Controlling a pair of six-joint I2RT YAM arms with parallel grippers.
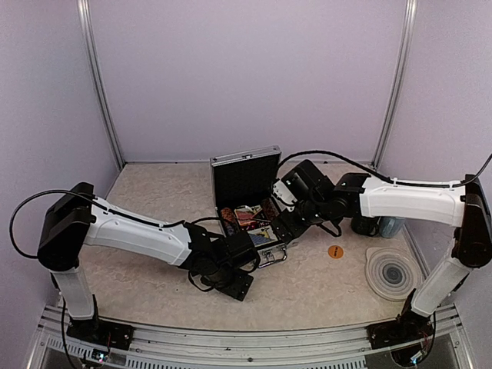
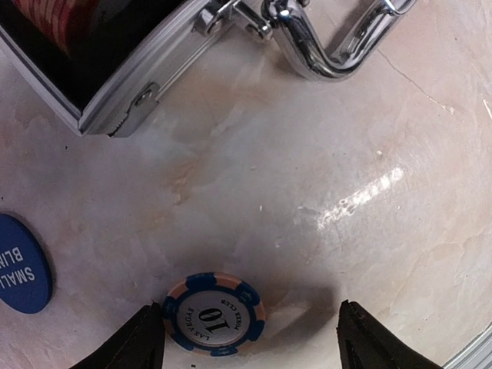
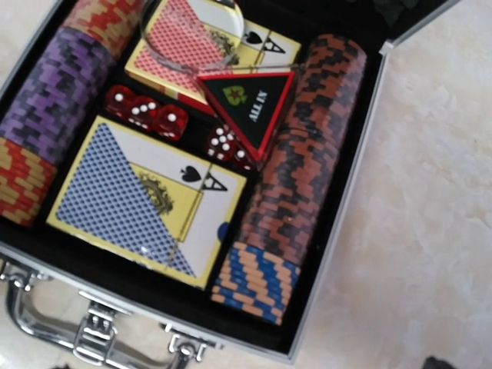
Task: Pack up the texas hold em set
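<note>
Left fingers [image 2: 142, 342] apart, low over bench [image 2: 346, 154], straddling a blue-white 10 chip [image 2: 214, 313] that lies flat close to one finger, not clamped. Blue SMALL BLIND button [image 2: 19, 265] lies flat nearby. Beyond them the aluminium case [image 2: 146, 73] sits open on the bench, chrome handle [image 2: 338, 54] toward the arms, lid [image 1: 246, 175] upright. Inside: chip rows [image 3: 300, 177], blue deck [image 3: 146, 200], red deck [image 3: 192, 46], red dice [image 3: 146, 114], ALL IN triangle [image 3: 250, 104] overlapping the red deck. Right fingers [image 1: 286, 228] spread wide over the case, holding nothing.

The left wrist view's edge cuts off the round blue lettered plastic button [image 2: 19, 265] and crops the ribbed silver aluminium case [image 2: 146, 73] to one corner. Overhead, the right arm [image 1: 407, 201] half hides a dark mug [image 1: 364, 226] and a pale-blue mug [image 1: 390, 227].
</note>
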